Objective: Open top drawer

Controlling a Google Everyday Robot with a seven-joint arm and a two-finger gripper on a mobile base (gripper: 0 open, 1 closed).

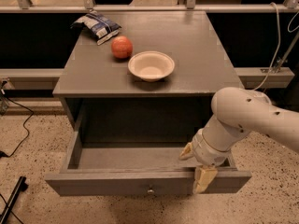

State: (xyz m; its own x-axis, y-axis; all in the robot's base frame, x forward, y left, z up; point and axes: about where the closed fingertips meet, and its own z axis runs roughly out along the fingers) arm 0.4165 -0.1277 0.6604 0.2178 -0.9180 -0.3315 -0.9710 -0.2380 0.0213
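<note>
The top drawer (117, 183) is a wide grey drawer pulled far out of the grey cabinet (93, 73). Its deep box looks empty inside. A small round metal knob (150, 190) sits at the centre of its front. My gripper (196, 164) is at the right part of the drawer's front edge. One cream finger (203, 178) hangs over the outside of the front panel and another (187, 151) is inside the box, so the panel lies between them. The white arm (247, 118) comes in from the right. The lower drawers are hidden under the open one.
On the cabinet top are a white bowl (151, 65), a red apple (121, 47) and a crumpled snack bag (98, 26). A black wall runs behind the cabinet. Cables lie on the speckled floor at the left (18, 139). A dark bar lies at the bottom left (11, 202).
</note>
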